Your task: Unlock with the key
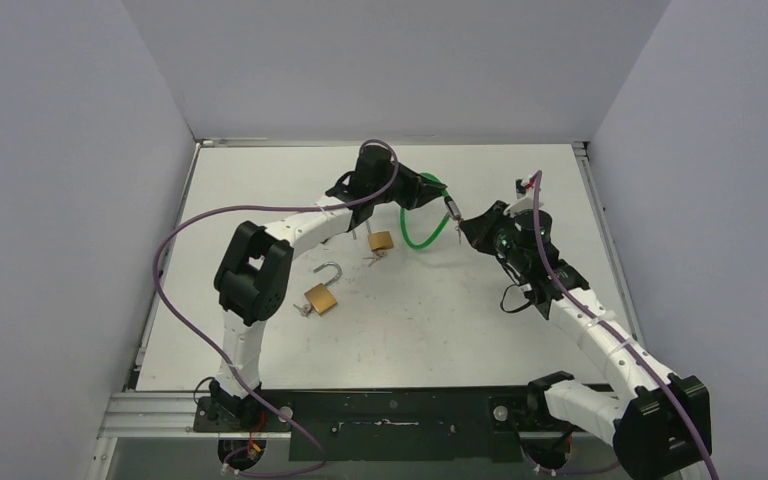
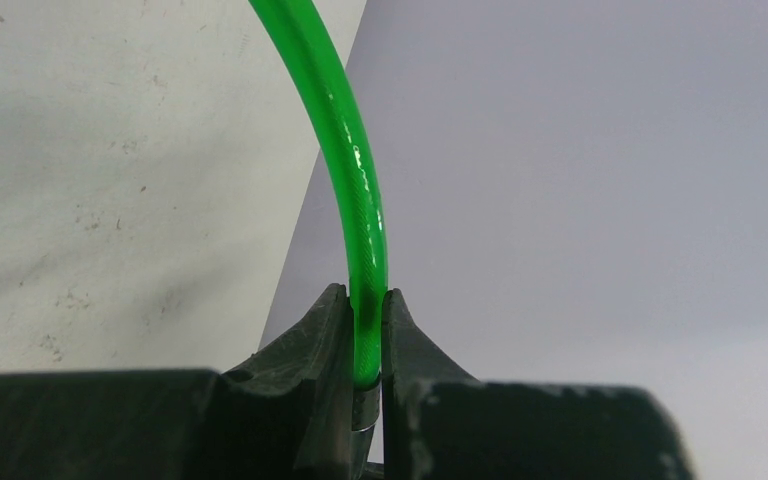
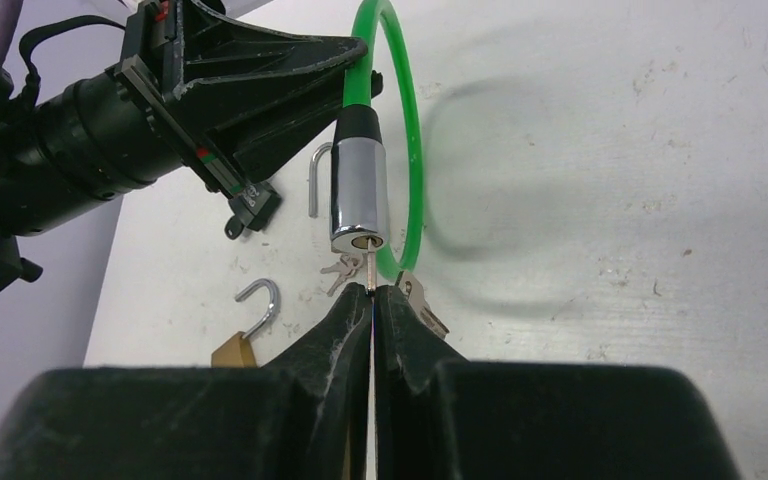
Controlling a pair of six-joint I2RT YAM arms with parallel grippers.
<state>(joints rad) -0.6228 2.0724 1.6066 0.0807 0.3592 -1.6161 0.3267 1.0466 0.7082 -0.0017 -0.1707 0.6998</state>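
Note:
A green cable lock (image 1: 426,232) hangs above the table between both arms. My left gripper (image 1: 427,190) is shut on the green cable (image 2: 358,200) just above its metal ferrule. The lock's chrome cylinder (image 3: 358,190) points its keyhole at my right gripper (image 3: 372,292). My right gripper (image 1: 465,226) is shut on a key (image 3: 370,272), edge-on between the pads, its blade in the keyhole. A second key (image 3: 418,303) dangles beside the right fingers.
Two brass padlocks lie on the table: one with an open shackle (image 1: 322,295) near the left arm's elbow, one (image 1: 380,241) below the left wrist, each with small keys beside it. Grey walls enclose the table on three sides.

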